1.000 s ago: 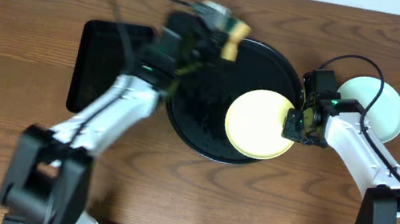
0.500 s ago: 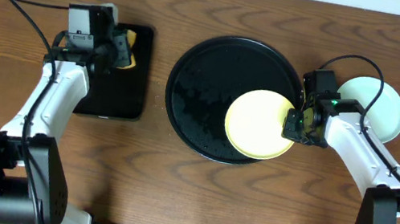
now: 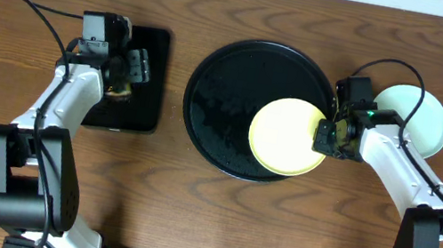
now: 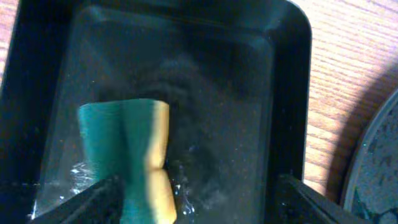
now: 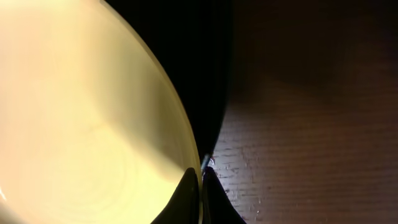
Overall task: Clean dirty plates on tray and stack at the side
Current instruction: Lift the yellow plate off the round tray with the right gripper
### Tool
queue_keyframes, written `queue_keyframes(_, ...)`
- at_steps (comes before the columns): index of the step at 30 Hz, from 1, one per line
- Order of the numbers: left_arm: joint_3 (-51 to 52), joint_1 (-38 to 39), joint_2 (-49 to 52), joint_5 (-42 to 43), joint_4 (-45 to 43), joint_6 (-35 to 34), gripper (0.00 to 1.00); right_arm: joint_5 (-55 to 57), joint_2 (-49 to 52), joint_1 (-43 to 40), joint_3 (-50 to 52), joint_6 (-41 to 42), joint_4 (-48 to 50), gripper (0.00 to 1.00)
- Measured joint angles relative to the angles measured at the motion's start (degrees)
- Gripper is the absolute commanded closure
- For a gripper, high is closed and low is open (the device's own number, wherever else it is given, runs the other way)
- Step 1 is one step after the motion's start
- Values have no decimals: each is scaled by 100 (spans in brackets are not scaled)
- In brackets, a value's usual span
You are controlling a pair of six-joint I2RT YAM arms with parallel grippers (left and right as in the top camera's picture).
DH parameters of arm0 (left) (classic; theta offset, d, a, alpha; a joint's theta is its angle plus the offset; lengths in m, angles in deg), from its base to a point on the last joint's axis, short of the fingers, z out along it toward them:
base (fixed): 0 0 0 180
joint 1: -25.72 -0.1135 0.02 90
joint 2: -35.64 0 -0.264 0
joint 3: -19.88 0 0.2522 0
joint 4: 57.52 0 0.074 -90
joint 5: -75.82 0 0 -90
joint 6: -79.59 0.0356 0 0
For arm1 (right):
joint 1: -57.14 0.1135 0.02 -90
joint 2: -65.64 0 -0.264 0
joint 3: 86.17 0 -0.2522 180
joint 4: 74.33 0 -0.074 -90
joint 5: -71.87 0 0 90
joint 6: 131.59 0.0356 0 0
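Overhead, right claw [image 3: 325, 137] pinching yellow plate [image 3: 287, 137] rim at tray [image 3: 229, 80] edge

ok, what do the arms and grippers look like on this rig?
Both alike: left arm and right arm have white link shells, black joints, black bases. The left gripper and right gripper are black, two-fingered. A thin black cable loops from each wrist; a small green light shows on the right wrist.
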Motion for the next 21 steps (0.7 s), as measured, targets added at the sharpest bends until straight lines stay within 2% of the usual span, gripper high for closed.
queue_keyframes(5,0,0,0,-35,-20,20,16,-11,-138,0,-284,-66,-321,99)
queue_keyframes(12,0,0,0,-37,-22,20,14,118,-1311,7,-761,-496,-273,99)
queue_keyframes(16,0,0,0,-37,-22,20,14,824,-1668,212,-785,-717,-282,99)
queue_keyframes(19,0,0,0,-35,-22,20,13,1965,-1731,800,-785,-815,-219,99)
queue_keyframes(21,0,0,0,-37,-22,22,7,2612,-1733,1244,-785,-844,-153,99)
